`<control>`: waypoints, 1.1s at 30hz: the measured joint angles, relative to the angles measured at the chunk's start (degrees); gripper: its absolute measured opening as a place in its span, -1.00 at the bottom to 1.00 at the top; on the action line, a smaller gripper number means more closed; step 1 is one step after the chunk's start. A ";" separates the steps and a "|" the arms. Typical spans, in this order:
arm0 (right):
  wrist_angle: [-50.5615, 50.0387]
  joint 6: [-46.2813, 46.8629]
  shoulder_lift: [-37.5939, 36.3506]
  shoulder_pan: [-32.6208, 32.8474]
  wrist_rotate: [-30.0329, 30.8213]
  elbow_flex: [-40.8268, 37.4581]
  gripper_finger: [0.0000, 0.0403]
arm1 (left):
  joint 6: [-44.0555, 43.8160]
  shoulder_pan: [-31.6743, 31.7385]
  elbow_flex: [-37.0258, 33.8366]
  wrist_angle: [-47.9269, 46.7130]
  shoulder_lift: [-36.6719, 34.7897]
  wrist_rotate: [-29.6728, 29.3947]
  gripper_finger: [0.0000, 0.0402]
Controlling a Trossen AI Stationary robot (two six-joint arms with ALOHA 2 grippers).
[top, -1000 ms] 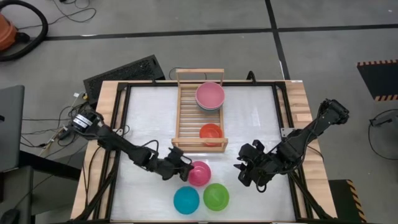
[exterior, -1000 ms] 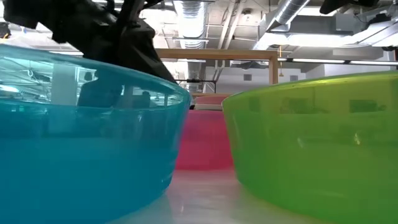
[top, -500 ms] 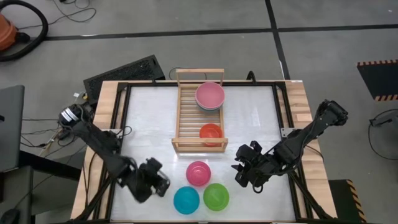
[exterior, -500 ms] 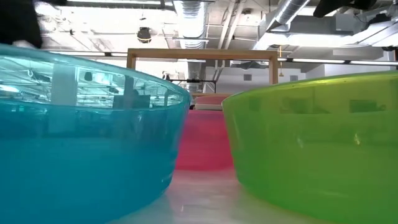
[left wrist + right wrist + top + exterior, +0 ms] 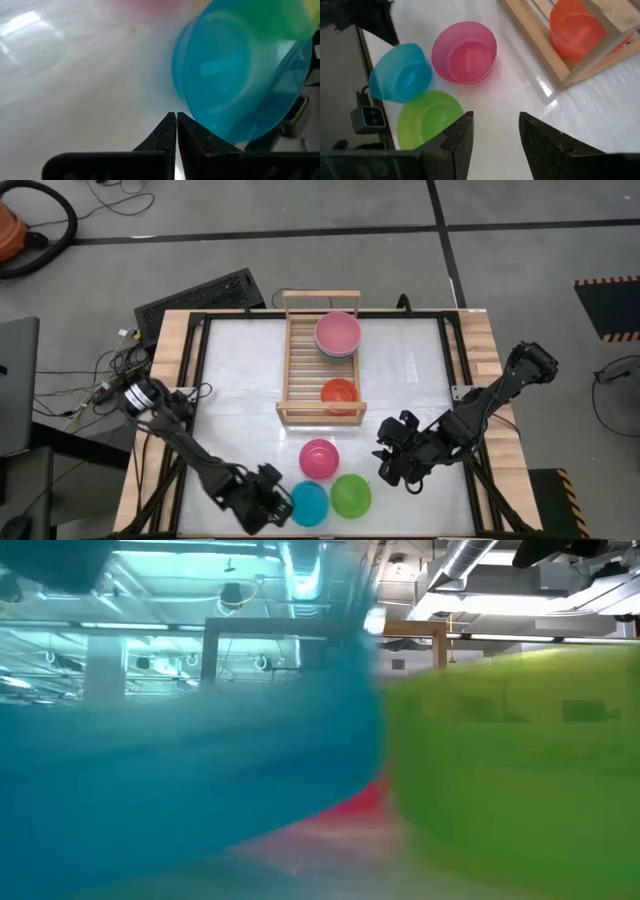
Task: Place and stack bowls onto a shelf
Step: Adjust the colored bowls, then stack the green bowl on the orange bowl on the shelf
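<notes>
The left gripper [image 5: 268,502], fingers pressed together and holding nothing, sits low at the table's front edge with the cyan bowl [image 5: 309,502] touching its tip and tilted up on one side; in the wrist view the bowl's open inside faces the closed fingertips [image 5: 170,131]. From this pose the risk appears to be a shove: the closed fingers could knock the cyan bowl into the lime green bowl [image 5: 351,495] beside it, or off the front edge. The magenta bowl [image 5: 319,458] lies just beyond. The right gripper [image 5: 392,465], fingers spread and empty, waits near the green bowl. Farther off, the wooden shelf [image 5: 296,350] holds the orange-red bowl [image 5: 339,394] and a stack topped by a pink bowl [image 5: 338,332]. The tabletop [image 5: 240,370] is glossy white, black-framed; the floor [image 5: 300,220] around is grey, cables trailing.
</notes>
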 joint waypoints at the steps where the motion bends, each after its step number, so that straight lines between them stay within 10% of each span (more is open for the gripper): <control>1: 0.07 -0.55 0.00 0.00 -0.41 0.00 -0.09 | 1.37 0.78 0.52 1.55 1.19 0.05 -1.00; 16: -3.19 0.22 0.00 2.35 -1.51 0.00 -0.09 | 30.69 20.65 10.50 21.79 12.74 10.11 -1.00; 26: -16.12 9.03 0.00 6.48 -3.34 0.00 -0.09 | 39.46 22.61 19.80 7.57 10.20 17.22 -1.00; 33: -1.12 3.89 -0.05 7.19 -7.91 -6.04 -0.08 | 44.93 21.07 27.51 -12.17 2.99 15.61 -1.00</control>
